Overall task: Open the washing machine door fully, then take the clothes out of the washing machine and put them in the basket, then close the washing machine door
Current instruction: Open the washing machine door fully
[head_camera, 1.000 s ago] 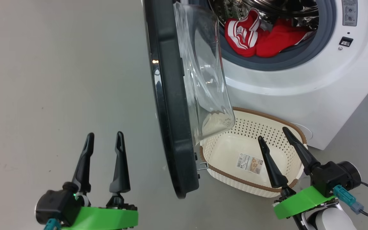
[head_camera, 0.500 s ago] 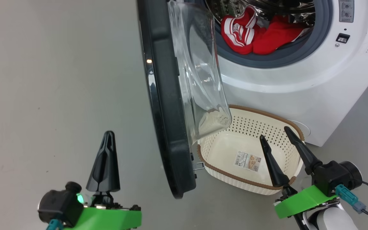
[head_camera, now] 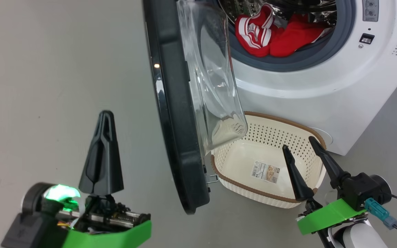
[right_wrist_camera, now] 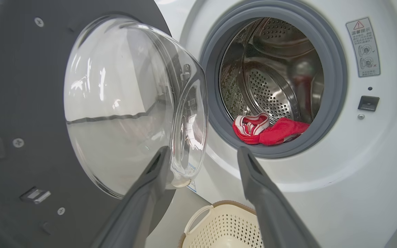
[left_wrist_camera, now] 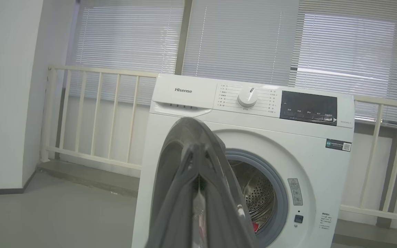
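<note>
Washing machine door (head_camera: pixel 176 120): it stands swung out from the front, hinged on its left, and is nearly edge-on in the head view. The black rim faces the open floor (head_camera: pixel 47 86).
Glass bowl window (head_camera: pixel 215 86): it bulges from the door toward the machine. In the head view its lowest part overlaps the left end of the basket.
Washing machine (head_camera: pixel 305 89): a white front-loader with its round mouth uncovered. The grey gasket (head_camera: pixel 308 58) rings the steel drum (right_wrist_camera: pixel 271 89).
Clothes (head_camera: pixel 281 38): a red bundle with white stripes, lying inside the drum at the bottom of the opening and resting against the lower gasket. Neither claw touches it.
Basket (head_camera: pixel 271 134): it sits on the floor right in front of the machine, under the opening and just to the right of the door's lower edge. A paper label (head_camera: pixel 265 172) lies on its base.
Left gripper (head_camera: pixel 104 119): the two dark fingers are pressed flat together into one point, with nothing pinched between them. It is out on the rim side of the door, near it but clear of it, and points up toward the machine.
Right gripper (head_camera: pixel 297 142): the fingers are spread wide and hold nothing. In the head view they show over the basket's right end. Its wrist view looks between the fingers toward the drum mouth and the red bundle, and neither finger touches the door or the machine.
</note>
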### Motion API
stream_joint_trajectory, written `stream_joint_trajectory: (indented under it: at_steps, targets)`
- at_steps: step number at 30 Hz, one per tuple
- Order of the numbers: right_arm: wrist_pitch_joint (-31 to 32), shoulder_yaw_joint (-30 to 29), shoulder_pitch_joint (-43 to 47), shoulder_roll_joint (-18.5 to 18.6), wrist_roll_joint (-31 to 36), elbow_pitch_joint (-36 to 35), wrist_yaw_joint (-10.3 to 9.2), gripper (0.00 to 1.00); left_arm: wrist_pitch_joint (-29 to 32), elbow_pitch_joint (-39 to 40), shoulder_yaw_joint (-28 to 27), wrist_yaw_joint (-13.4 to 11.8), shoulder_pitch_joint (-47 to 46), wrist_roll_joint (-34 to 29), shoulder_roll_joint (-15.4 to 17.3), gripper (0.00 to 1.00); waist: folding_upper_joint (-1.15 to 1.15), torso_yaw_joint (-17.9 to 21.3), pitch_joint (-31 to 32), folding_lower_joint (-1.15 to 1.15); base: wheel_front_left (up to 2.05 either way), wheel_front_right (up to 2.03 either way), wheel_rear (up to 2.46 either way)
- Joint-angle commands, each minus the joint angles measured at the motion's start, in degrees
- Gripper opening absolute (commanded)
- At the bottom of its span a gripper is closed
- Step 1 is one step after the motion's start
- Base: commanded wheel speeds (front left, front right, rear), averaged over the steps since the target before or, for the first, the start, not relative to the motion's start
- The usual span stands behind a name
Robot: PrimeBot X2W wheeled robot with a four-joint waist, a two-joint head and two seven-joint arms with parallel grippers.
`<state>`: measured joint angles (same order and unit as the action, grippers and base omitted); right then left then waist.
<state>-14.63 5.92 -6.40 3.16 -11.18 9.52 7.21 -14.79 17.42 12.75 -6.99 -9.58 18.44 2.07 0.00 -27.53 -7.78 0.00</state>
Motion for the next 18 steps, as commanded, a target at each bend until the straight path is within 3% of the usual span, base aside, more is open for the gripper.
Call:
stream_joint_trajectory:
  at_steps: [1,10,18]
  targets:
    - [-0.37,1.15,-1.11,-0.28,-1.01,-1.20,0.28,1.00,-0.21,2.05,-1.79,0.34,-2.02,-0.78,0.81,0.00,0.00,0.06,-0.08,0.00,0.00,0.00,0.00]
    - [-0.37,0.86,-1.54,-0.28,-0.96,-1.01,0.28,1.00,-0.21,7.59,4.31,3.20,-4.10,-2.53,0.81,0.00,0.00,0.49,-1.00,0.00,0.00,0.00,0.00]
    - [-0.37,0.79,-2.06,-0.28,-0.99,-1.25,0.28,1.00,0.07,2.03,13.27,7.26,-4.52,-3.49,0.99,0.00,0.00,0.94,-0.99,0.00,0.00,0.00,0.00]
